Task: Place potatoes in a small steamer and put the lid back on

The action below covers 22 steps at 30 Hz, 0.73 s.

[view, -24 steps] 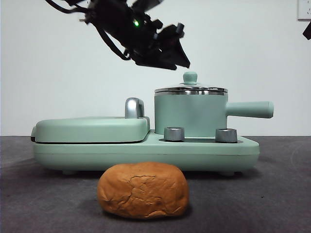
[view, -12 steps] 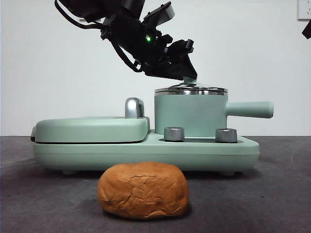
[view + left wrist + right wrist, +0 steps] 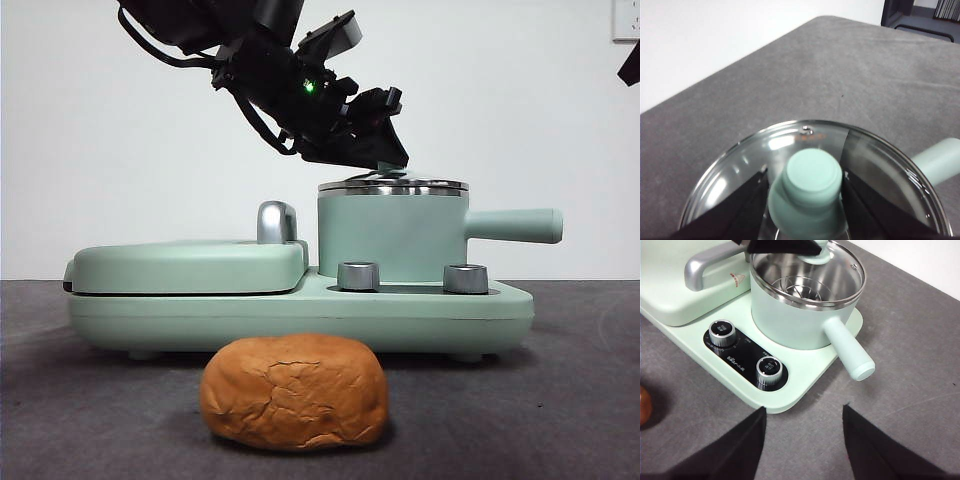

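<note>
Glass lid (image 3: 393, 185): on the steamer (image 3: 392, 238)
Left gripper (image 3: 805, 187): fingers around its knob (image 3: 809, 192), grip unclear
Potato (image 3: 294, 391): on table, 6 o'clock
Done: nothing

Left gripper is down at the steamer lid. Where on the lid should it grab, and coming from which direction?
Grip the lid by its small mint-green knob, coming from the left, tilted slightly down. The glass is a wide, shallow dome, and its steel rim sits flush on the small steamer, so neither gives the jaws a hold. The knob is the only raised part. The left gripper already has one jaw on each side of it.
</note>
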Available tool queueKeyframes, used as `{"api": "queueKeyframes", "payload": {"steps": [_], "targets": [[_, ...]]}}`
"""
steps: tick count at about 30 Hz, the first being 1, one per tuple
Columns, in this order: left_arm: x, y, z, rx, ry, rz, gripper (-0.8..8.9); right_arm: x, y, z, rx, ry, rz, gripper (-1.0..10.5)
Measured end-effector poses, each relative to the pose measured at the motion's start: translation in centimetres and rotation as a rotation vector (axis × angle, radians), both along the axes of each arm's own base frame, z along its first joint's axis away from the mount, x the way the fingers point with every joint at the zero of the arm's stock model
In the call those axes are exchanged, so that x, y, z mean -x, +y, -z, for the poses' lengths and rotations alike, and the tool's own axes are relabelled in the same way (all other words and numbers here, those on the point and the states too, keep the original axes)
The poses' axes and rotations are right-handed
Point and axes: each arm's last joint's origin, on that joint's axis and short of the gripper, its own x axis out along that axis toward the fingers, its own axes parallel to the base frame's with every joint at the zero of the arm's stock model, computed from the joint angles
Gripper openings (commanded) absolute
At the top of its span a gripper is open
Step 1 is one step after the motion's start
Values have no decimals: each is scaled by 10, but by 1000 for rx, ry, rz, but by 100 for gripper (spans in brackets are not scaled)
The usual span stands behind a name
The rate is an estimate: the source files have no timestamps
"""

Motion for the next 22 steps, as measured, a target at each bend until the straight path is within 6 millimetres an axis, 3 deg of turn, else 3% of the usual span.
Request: {"api": "queueKeyframes", "payload": {"steps": [9, 14, 22], "targets": [[-1, -4, 5, 5, -2, 5, 209, 0, 0, 0, 0, 1, 0, 242], [0, -7, 7, 4, -1, 9, 5, 0, 0, 0, 0, 1, 0, 242], [0, -7, 7, 2, -5, 9, 6, 0, 0, 0, 0, 1, 0, 242]]}}
